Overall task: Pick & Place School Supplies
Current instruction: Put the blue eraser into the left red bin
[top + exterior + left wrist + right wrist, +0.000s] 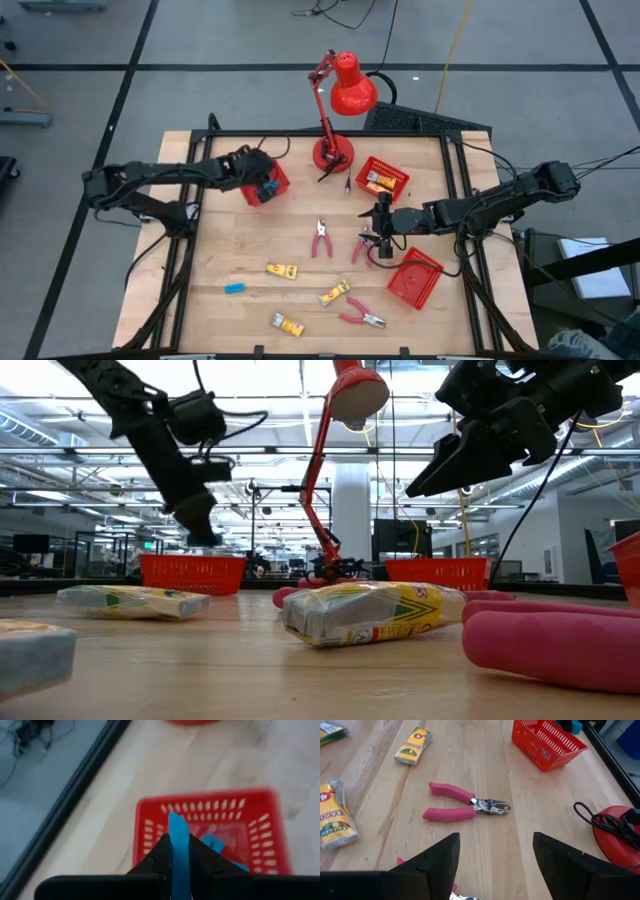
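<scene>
A: School supplies lay spread on the wooden table (230,250). What did they look like?

B: Three pliers had pink handles and grey metal jaws: pliers (321,238) near the centre, a second pair (361,318) toward five o'clock, and a third pair (362,249) just under the right gripper (379,226). Three yellow crayon packets (283,270) lay toward six o'clock, and one light-blue block (234,288) lay at about seven o'clock.

A: Could any writing be read?

B: In the right wrist view one packet (332,819) showed letters like "CRAYOLA" along its side. Another showed letters like "CRAYON".

A: And the grippers?

B: The left gripper (180,860) was clamped on a blue block (178,847), held upright over the red basket (268,187) at ten o'clock. More blue pieces (216,843) lay inside that basket. The right gripper hung over the table at about three o'clock from the centre, its fingers (437,857) spread wide and holding nothing.

A: Other baskets?

B: One basket (381,178) at one o'clock held a yellow packet. Another basket (415,277) stood at four o'clock. The red lamp (340,100) stood at twelve o'clock.
</scene>
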Controlling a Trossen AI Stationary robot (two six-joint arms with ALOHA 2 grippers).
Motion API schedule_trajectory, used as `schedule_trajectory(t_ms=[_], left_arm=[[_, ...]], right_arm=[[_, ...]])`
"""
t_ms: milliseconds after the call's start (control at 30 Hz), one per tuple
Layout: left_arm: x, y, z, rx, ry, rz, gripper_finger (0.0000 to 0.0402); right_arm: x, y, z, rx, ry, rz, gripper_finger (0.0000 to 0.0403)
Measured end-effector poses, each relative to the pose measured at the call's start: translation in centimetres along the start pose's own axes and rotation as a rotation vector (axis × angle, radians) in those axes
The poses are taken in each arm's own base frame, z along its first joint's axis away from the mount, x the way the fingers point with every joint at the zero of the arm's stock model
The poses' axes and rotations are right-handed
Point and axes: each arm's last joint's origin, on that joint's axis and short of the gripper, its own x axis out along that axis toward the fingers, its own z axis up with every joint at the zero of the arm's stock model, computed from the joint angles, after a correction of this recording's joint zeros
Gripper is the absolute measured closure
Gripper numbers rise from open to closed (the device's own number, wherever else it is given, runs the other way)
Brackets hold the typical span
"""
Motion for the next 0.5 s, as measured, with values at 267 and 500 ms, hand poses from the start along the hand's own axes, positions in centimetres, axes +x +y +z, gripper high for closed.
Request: schedule_trajectory(t_ms=[267,500], left_arm=[[1.5,1.3,-2.0,-0.059,0.072,-0.045,0.0372],[1.9,1.7,-2.9,-0.121,0.104,-0.131,0.0312]], right_arm=[[0.0,0.0,0.0,0.000,0.000,0.000,0.0161],[0.0,0.0,0.0,0.001,0.000,0.000,0.0161]])
